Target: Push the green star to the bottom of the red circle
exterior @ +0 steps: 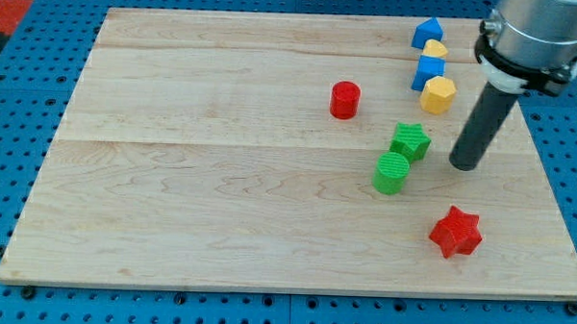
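The green star (410, 140) lies on the wooden board (221, 179), right of centre. The red circle (345, 99), a short red cylinder, stands up and to the left of the star. My tip (464, 165) is just to the right of the green star, a small gap apart from it, slightly lower in the view. A green cylinder (391, 172) touches the star at its lower left.
A red star (455, 231) lies below my tip. At the top right a column holds a blue block (427, 32), a yellow block (434, 49), a blue block (428, 71) and a yellow hexagon (438, 93).
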Motion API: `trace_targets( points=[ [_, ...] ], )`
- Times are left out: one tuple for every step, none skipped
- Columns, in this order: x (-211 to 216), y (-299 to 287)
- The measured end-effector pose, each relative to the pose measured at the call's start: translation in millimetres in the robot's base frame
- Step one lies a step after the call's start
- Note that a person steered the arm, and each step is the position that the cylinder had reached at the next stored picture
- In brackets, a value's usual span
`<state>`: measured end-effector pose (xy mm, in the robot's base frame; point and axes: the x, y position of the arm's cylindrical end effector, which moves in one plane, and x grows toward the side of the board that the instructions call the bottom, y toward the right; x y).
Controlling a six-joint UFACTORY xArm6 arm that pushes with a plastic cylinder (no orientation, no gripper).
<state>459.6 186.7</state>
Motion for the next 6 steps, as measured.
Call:
trace_targets(
  points=[
    [-3, -69],
    [-3, -64],
    [-21, -33],
    [-37, -33],
    [-23, -55],
    [-13, -95]
  ],
)
